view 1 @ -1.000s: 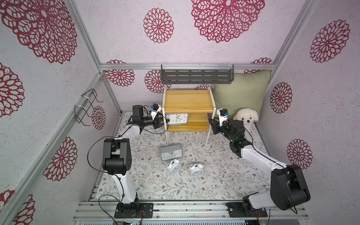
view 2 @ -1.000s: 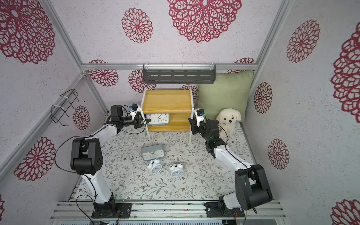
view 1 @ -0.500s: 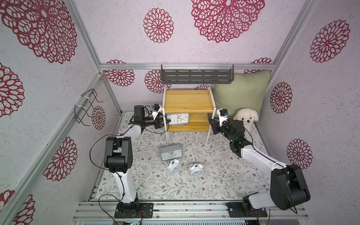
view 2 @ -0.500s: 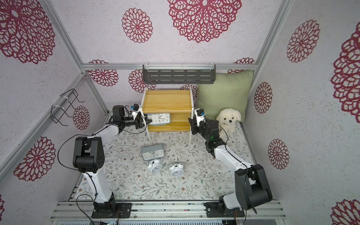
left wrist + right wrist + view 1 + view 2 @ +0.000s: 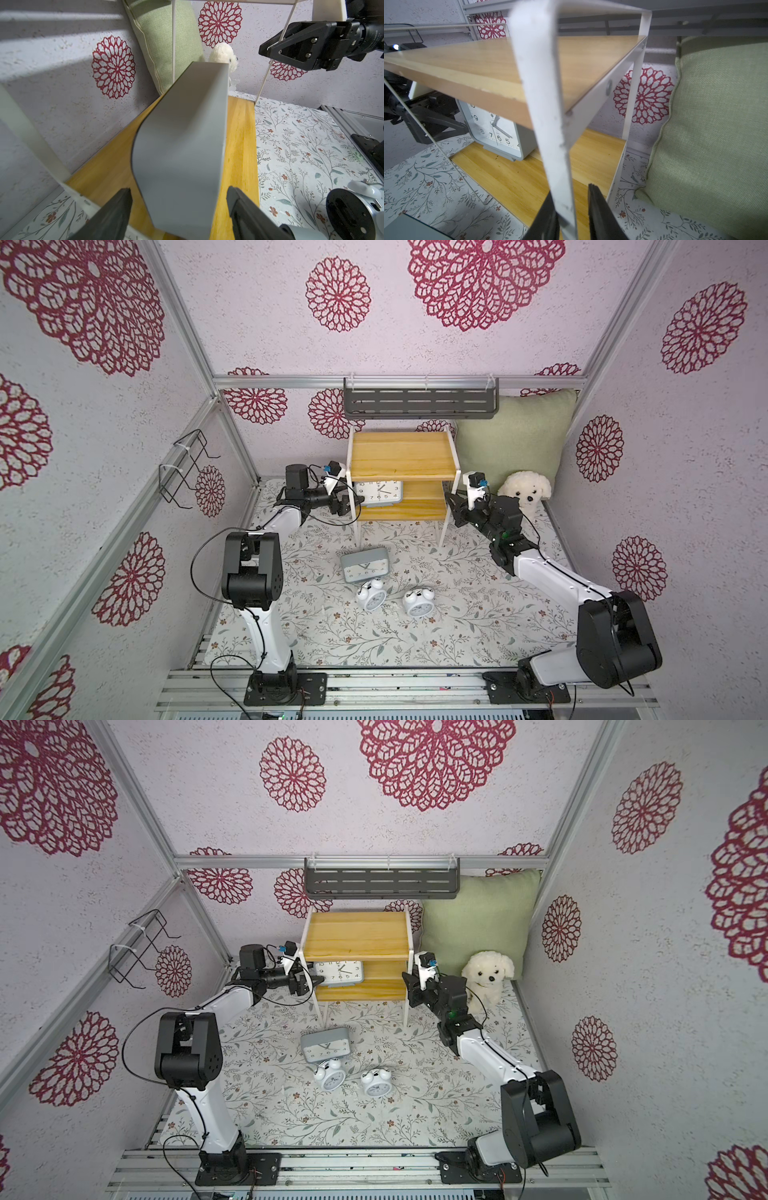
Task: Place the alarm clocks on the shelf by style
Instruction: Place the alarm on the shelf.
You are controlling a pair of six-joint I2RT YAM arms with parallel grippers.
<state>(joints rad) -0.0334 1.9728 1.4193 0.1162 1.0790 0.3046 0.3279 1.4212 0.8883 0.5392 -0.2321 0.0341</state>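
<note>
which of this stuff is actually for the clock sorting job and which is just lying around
For the job: shelf, grey clock on its lower board, loose grey clock, bell clock beside it, second bell clock.

Lying about: green pillow, toy dog, grey wall rack, black wire rack.

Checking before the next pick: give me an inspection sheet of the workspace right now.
Surface: floral mat, no spills seen.
Job's things: one grey clock stands on the shelf, lower board; second grey clock and two twin-bell clocks on the mat; top board bare.
Clutter: green pillow and plush dog beside the shelf.
Grippers: left gripper open, jaws flanking the shelved clock; right gripper straddles the shelf's front upright, grip unclear.
Cables: black cable loops off the left arm, clear of clocks.
Surroundings: slotted rack and wire rack on walls.
</note>
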